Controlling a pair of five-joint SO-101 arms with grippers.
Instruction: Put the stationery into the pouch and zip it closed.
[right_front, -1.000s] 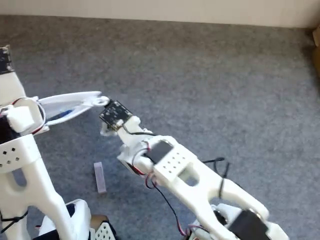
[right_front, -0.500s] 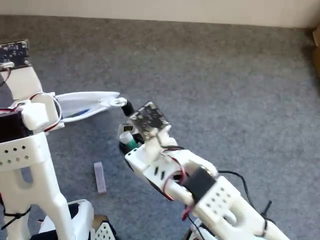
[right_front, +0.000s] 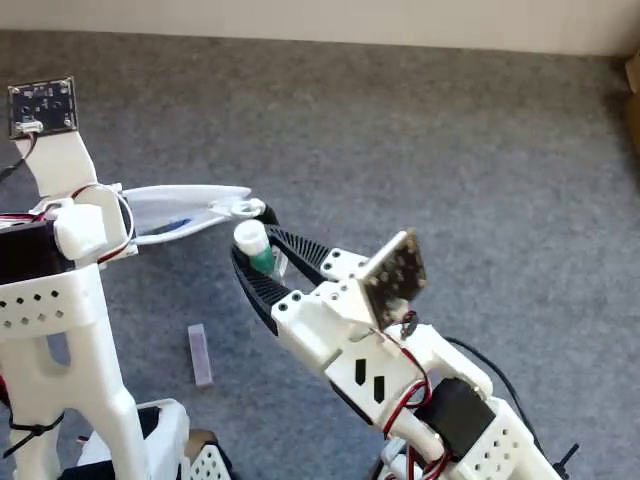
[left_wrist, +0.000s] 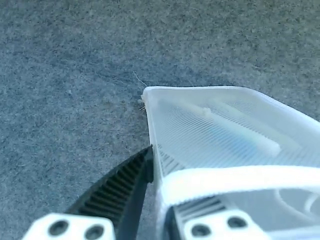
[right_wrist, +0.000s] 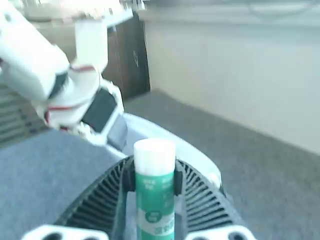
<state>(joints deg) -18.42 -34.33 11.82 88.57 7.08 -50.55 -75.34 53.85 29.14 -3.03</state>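
- At far left of the high view: left arm, standing tall off the grey carpet.
- Left gripper: pinches one edge of the pouch between its two black ribbed fingers, with the fingers closed on the sheet.
- Pouch, left wrist view: is translucent white with fine ribbing, shows faint pale shapes through the wall, and sits above the carpet.
- Pouch, high view: stretches out level from the left arm toward the middle and ends in a white ring tab.
- Below the pouch: lilac block, lying flat on the carpet, apart from both arms.
- Just beside the ring tab: glue stick, white cap up, green body, upright.
- Right gripper: grips the glue stick, one black ribbed finger on each side of the body.
- Right wrist view: confirms the grip, with the glue stick pressed between both fingers and its cap standing clear above them.
- Centre to lower right: right arm, slanting up from the bottom edge toward the pouch end.
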